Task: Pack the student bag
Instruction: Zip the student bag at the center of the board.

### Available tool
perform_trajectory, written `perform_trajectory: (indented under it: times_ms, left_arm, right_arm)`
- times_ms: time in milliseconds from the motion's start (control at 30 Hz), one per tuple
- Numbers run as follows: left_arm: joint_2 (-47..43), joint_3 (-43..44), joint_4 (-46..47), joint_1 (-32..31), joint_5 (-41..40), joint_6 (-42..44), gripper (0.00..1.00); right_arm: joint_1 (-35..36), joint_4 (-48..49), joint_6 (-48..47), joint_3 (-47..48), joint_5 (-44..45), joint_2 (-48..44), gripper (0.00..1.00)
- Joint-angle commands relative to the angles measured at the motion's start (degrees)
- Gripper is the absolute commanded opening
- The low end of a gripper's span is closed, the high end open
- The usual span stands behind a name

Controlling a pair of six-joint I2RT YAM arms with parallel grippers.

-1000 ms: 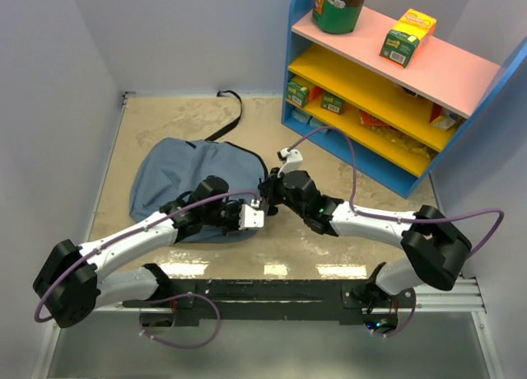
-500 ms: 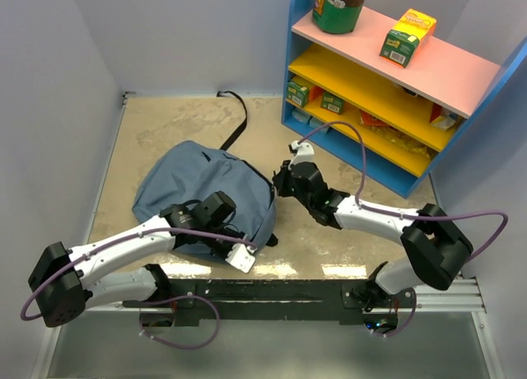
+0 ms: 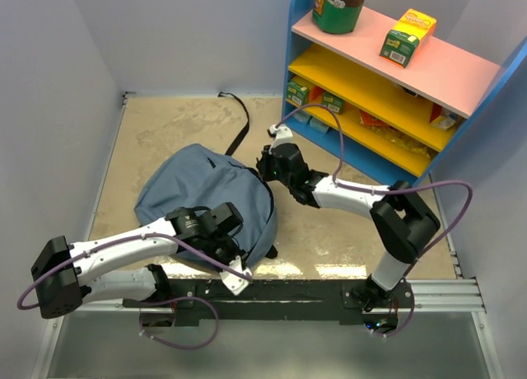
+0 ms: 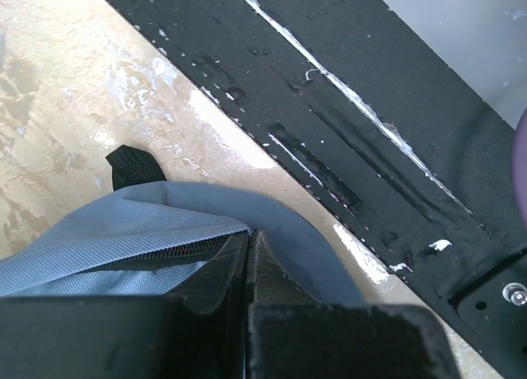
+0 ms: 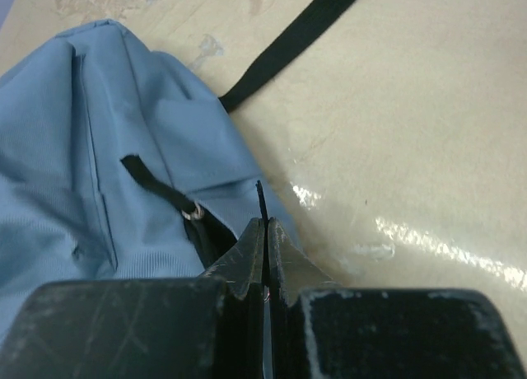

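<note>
Left gripper (image 4: 249,239): jaws clamped together on the near rim of the bag (image 3: 185,185), right beside the zip line; my guess is that it is pinning the fabric so the zip can run

Bag lies slumped on the left half of the table (image 3: 165,123), toward the near edge, with one black strap (image 3: 239,123) trailing to the far edge. Contents hidden; I cannot tell whether the zip is open

Right gripper (image 5: 263,224): pinched tight at the bag's far right edge, a thin black tab poking up between the fingertips, probably the zip pull

Shelf (image 3: 461,74) in the far right corner: dark tub (image 3: 339,4) and yellow carton (image 3: 408,35) on top, small green boxes (image 3: 332,103) on the yellow tier
</note>
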Motion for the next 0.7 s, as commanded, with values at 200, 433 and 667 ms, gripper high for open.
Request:
perform_trajectory:
  times_ms: [200, 433, 667]
  left_arm:
    - [2.76, 4.4, 7.03, -2.87, -3.01, -12.11, 0.19]
    - [8.12, 19.07, 15.16, 9.94, -9.74, -26.37, 0.89]
    - [8.94, 34.47, 4.51, 18.38, -9.92, -34.99, 1.0]
  right_arm:
    - [-3.01, 3.55, -1.08, 10.58, 3.01, 5.01, 0.0]
    - [-5.03, 0.48, 0.67, 4.34, 7.57, -1.41, 0.0]
    - [-9.07, 0.2, 0.86, -1.99, 3.84, -7.48, 0.0]
